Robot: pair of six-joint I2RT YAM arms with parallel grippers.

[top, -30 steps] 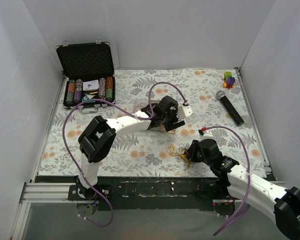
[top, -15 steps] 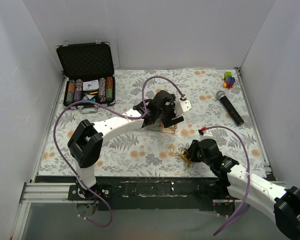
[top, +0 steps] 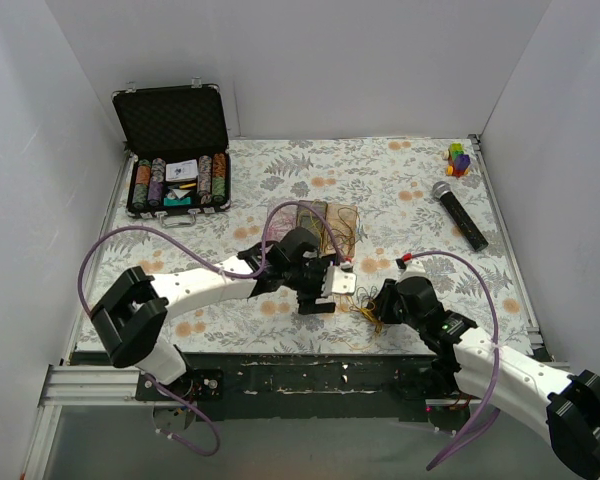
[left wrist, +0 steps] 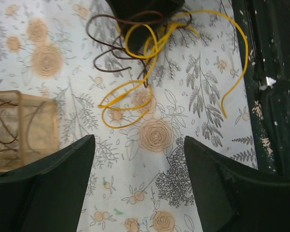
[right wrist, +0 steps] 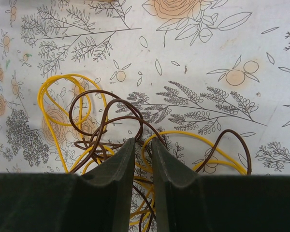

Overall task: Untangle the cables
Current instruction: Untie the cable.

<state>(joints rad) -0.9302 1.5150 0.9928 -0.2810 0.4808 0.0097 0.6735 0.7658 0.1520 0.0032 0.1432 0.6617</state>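
Left gripper [left wrist: 139,145]: fingers [left wrist: 53,183] spread wide, with only flowered cloth between them. It hangs low over the near middle of the table, and the cables [left wrist: 135,63] lie just beside it at 3 o'clock in the top view.
Right gripper [right wrist: 141,144]: fingers [right wrist: 116,169] drawn almost together, pinching several yellow and brown strands that run down into the narrow gap. It sits at 5 o'clock on the table, close to the near edge.
Table [top: 280,165]: covered with a pale cloth printed with leaves and orange flowers, with white walls on three sides.
Poker chip case [top: 172,120]: black with its lid raised, at 10 o'clock in the far left corner. Rows of chips fill its tray.
Clear box [top: 350,222]: transparent, near the centre, just at 12 o'clock from the left gripper. Thin dark wires lie inside it.
Microphone [top: 460,215]: black with a silver head, lying flat at 2 o'clock with its head toward the far edge.
Cables: a loose tangle of thin yellow and dark brown strands on the cloth at 5 o'clock. One side is caught in the pinching fingers and the loops fan out toward the other arm. One long yellow strand curves off toward the black table edge.
Toy [top: 459,158]: a small multicoloured block at 1 o'clock, in the far right corner.
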